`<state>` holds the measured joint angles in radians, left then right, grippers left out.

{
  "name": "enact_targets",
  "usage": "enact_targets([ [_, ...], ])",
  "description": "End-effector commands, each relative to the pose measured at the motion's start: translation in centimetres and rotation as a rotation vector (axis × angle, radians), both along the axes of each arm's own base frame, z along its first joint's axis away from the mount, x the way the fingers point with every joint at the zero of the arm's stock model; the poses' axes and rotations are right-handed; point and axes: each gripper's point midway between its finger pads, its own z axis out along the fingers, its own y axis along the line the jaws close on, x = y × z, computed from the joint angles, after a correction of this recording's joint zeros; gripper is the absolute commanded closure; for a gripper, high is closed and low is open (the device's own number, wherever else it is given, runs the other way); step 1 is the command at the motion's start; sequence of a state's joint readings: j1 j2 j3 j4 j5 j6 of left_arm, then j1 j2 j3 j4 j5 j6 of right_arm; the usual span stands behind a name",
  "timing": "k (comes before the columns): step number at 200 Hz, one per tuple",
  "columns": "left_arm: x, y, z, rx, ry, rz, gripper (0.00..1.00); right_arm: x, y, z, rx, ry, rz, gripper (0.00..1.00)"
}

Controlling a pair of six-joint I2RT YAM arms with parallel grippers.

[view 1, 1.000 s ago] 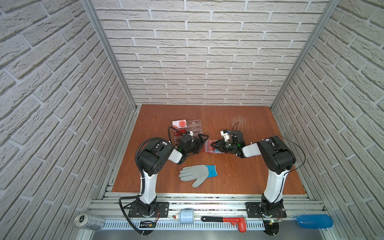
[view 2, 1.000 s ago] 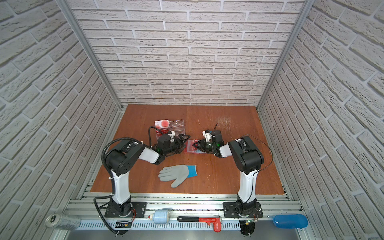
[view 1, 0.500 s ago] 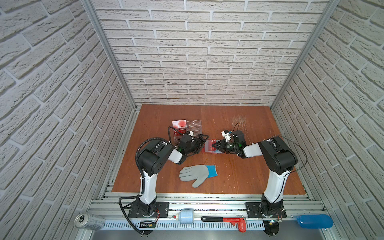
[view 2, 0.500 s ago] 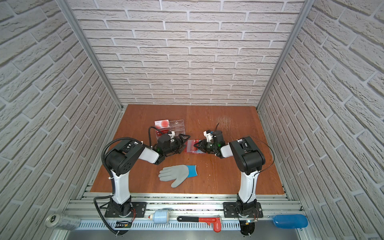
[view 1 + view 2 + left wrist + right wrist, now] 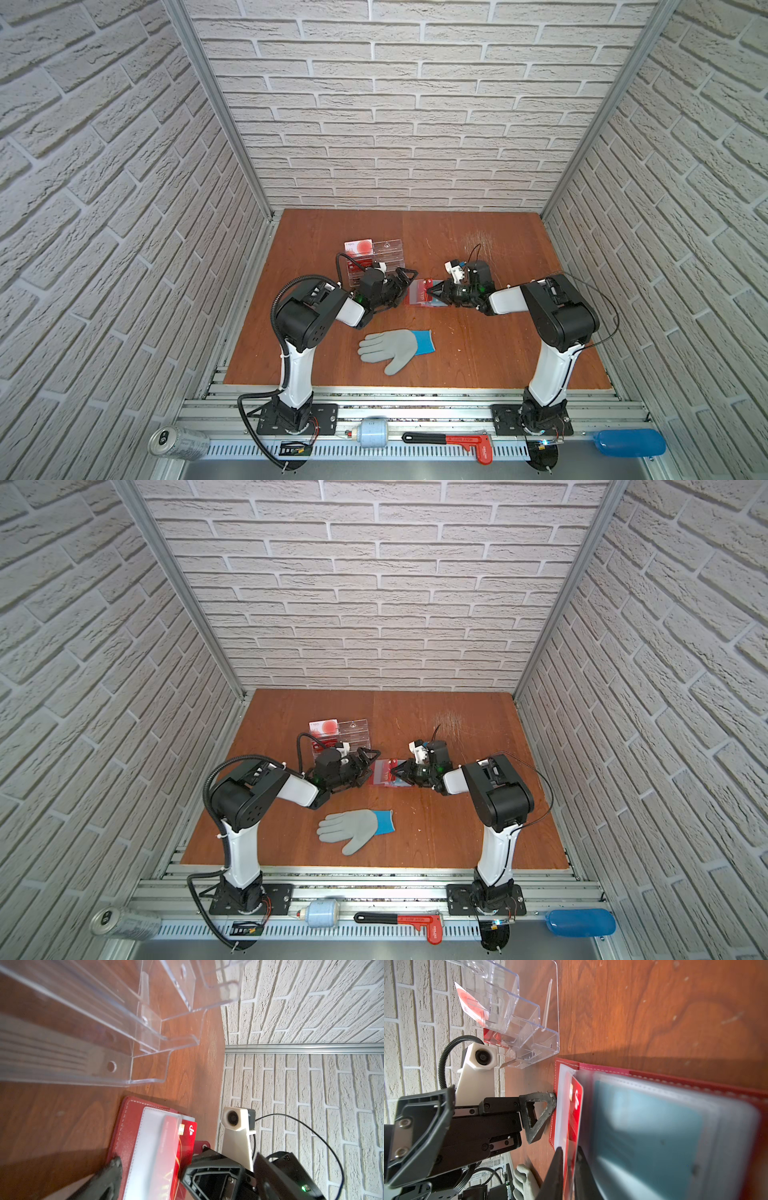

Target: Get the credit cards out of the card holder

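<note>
The tabletop (image 5: 498, 353) carries a clear stand (image 5: 386, 253) and, nearer the front, a glove (image 5: 395, 351). Just beside the stand the card holder (image 5: 417, 297) lies open. The left gripper (image 5: 406, 286), spread wide, presses one finger (image 5: 551, 1103) on the holder's edge. The right gripper (image 5: 569, 1167) pinches the red card (image 5: 187, 1142), which a sleeve partly covers. The blue card (image 5: 643, 1126) sits in another sleeve.

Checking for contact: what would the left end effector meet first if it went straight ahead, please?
Most likely the dark red wallet-like card holder; one fingertip of the open left end effector seems to touch its stitched edge.
</note>
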<state>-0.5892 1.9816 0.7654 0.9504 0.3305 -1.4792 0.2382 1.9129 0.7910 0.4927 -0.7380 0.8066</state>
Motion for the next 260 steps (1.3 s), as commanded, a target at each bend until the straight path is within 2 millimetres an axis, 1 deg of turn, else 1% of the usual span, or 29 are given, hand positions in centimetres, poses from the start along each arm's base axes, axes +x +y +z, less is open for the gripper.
enact_targets([
  [1, -0.8, 0.5, -3.0, 0.056, 0.074, 0.0, 0.02, 0.3, -0.1, 1.6, -0.004, -0.052, 0.009, 0.9],
  [39, -0.8, 0.5, -3.0, 0.056, 0.073, -0.002, 0.02, 0.1, -0.5, 1.8, -0.04, -0.051, 0.017, 0.93],
  [75, -1.0, 0.6, -3.2, 0.061, 0.079, -0.001, 0.02, -0.1, -0.9, 2.9, -0.061, -0.055, 0.013, 0.94],
  [111, -1.0, 0.6, -3.1, 0.061, 0.076, -0.006, 0.02, -0.7, -2.0, 3.2, -0.174, -0.043, 0.029, 0.94],
  [163, -1.2, 0.5, -2.6, 0.076, 0.068, -0.022, 0.02, -1.4, -3.8, 4.7, -0.341, -0.037, 0.063, 0.94],
  [186, -1.2, 0.4, -1.8, 0.093, 0.051, -0.04, 0.02, -1.6, -4.7, 6.1, -0.409, -0.061, 0.076, 0.94],
  [222, -1.1, 0.3, 0.6, 0.144, -0.002, -0.073, 0.02, -1.3, -6.4, 9.1, -0.541, -0.11, 0.077, 0.94],
  [240, -1.1, 0.4, 1.9, 0.192, -0.029, -0.091, 0.02, -0.9, -6.6, 11.1, -0.571, -0.154, 0.083, 0.94],
  [260, -1.0, 0.9, 3.4, 0.245, -0.063, -0.096, 0.02, -0.2, -6.3, 13.1, -0.593, -0.21, 0.1, 0.94],
])
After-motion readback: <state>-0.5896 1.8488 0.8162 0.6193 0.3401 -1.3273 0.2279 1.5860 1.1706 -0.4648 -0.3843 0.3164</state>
